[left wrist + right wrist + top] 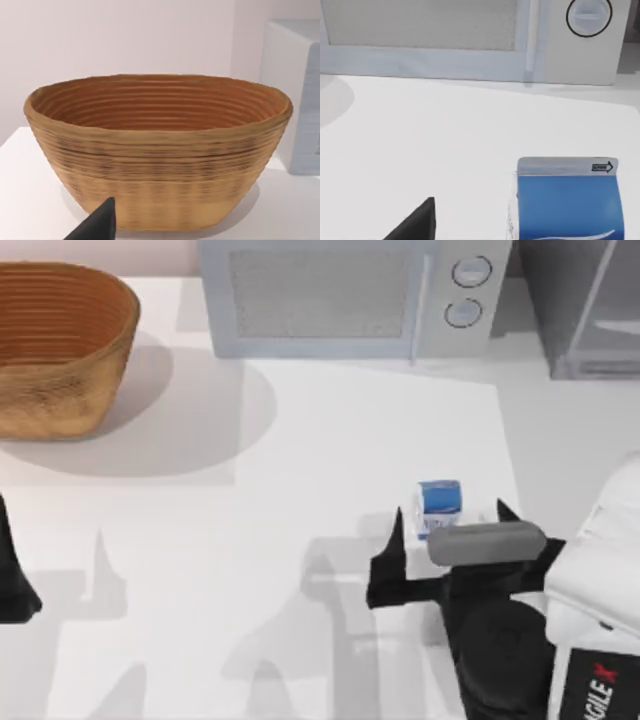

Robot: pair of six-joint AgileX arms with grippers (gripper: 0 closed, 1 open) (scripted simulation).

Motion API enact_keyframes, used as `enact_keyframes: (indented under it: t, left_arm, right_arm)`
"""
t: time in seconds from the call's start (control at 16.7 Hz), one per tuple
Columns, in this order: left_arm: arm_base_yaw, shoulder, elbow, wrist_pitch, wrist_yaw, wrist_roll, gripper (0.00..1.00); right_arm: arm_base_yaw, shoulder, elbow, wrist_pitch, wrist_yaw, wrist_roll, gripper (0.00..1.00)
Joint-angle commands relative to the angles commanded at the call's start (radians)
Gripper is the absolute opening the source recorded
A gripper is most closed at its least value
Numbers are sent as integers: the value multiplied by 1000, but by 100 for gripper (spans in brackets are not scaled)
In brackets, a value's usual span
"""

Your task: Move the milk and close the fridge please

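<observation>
Even, bright light on my end, no glare. Basket [60,345] throws a broad soft shadow toward the table [300,460] middle. Faint arm shadows spread left of my right gripper [448,525]. Edges look soft, no lens distortion.

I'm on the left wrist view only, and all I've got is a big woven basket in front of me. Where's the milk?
Observer: The milk stands upright on the table, toward the top view's right and well away from the basket.
Operator: Is an arm on it?
Observer: The right gripper is open, with one finger on either side of the carton, not gripping it. The left gripper is parked at the table's left edge.
Operator: And the fridge?
Observer: The fridge is at the far right corner, beside the microwave.
</observation>
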Motion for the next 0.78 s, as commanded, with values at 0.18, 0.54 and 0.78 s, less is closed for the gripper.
enact_keyframes:
  t: [0.18, 0.54, 0.78]
  left_arm:
    - [0, 0, 0, 0, 0, 0, 100]
    - [0, 0, 0, 0, 0, 0, 100]
    - [0, 0, 0, 0, 0, 0, 100]
  right_arm:
    - [-2, 22, 7, 13, -5, 2, 100]
    - [-25, 29, 36, -4, -28, -3, 100]
    - [-93, 57, 115, -44, -94, -18, 100]
